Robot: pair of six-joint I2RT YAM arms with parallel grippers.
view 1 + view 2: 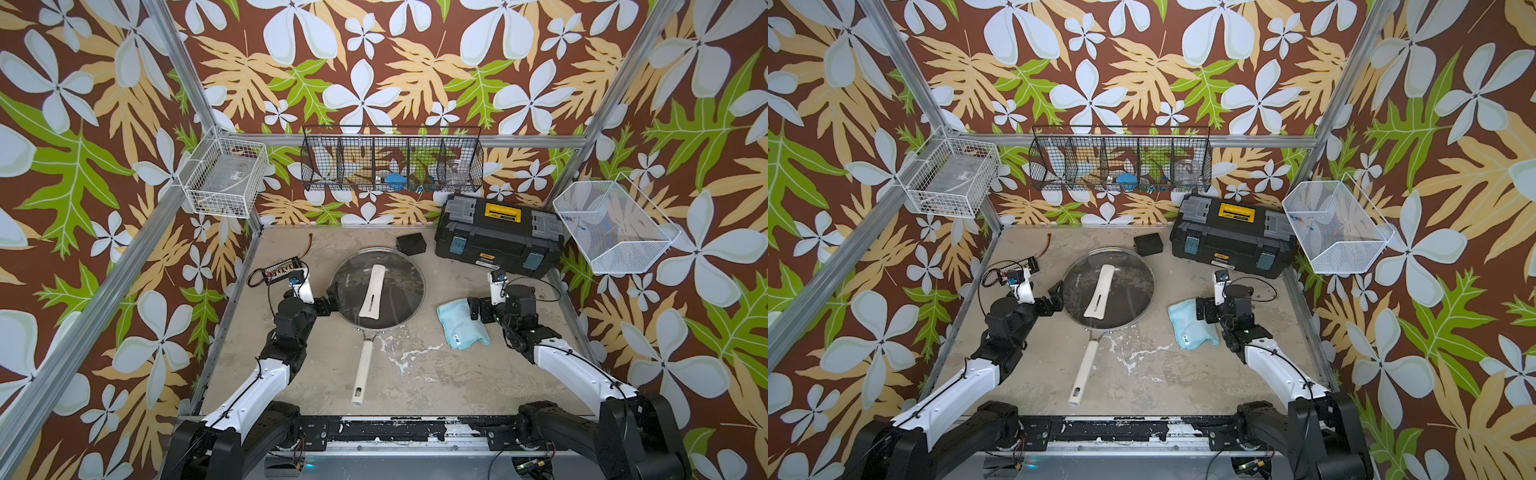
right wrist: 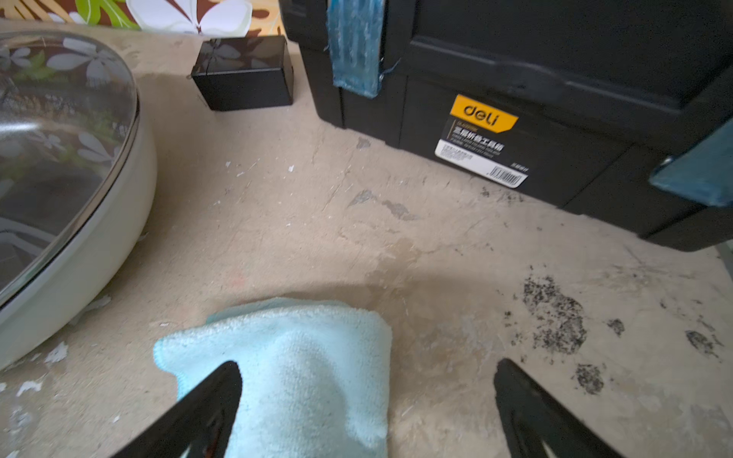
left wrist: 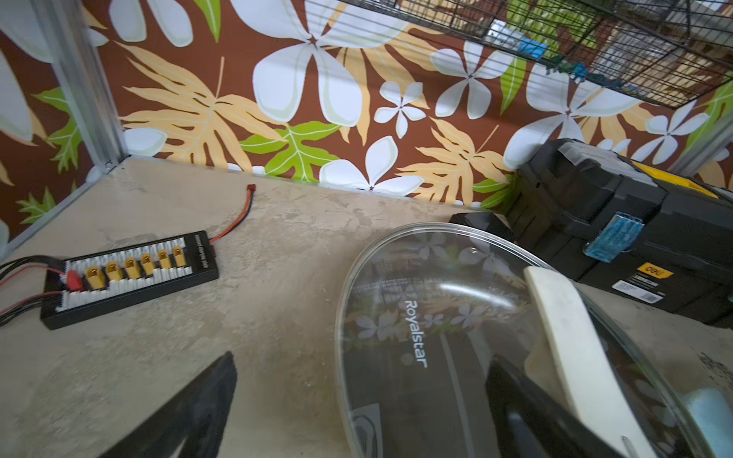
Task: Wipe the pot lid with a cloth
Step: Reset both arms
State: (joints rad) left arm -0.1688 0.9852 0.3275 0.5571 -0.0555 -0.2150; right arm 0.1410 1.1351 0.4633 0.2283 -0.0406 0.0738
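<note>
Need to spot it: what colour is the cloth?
Light blue cloth, clearest in the right wrist view.

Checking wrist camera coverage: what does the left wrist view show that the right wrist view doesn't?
Left wrist only: the connector board, the lid's bar handle. Right wrist only: the pan's cream wall, dark table stains, the cloth in plain sight. Both: the pot lid, the black toolbox, the small black box.

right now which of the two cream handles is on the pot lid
The flat bar handle lying across the middle of the pot lid. The long rod handle sticks out from under its rim and belongs to the frying pan.
</note>
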